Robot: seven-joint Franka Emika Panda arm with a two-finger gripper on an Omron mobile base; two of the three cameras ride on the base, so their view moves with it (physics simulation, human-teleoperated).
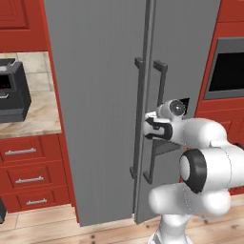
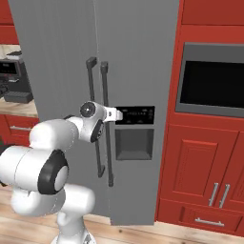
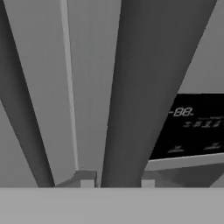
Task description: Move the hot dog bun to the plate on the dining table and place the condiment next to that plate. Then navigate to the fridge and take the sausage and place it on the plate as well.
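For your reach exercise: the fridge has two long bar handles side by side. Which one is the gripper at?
The right-door handle, beside the dispenser panel. The gripper has it between its fingers; the left-door handle stands free beside it.

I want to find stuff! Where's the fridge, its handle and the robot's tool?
fridge (image 1: 95, 95), left base view, left door.
handle (image 2: 105, 124), right base view, middle of the right bar.
tool (image 3: 117, 183), hand view, along the bottom edge.

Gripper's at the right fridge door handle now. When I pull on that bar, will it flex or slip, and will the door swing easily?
The handle looks like a rigid bar fixed at both ends, so it probably won't flex. Its smooth grey finish could let the fingertips slide along it. The fridge door is tall, so likely heavy to swing.
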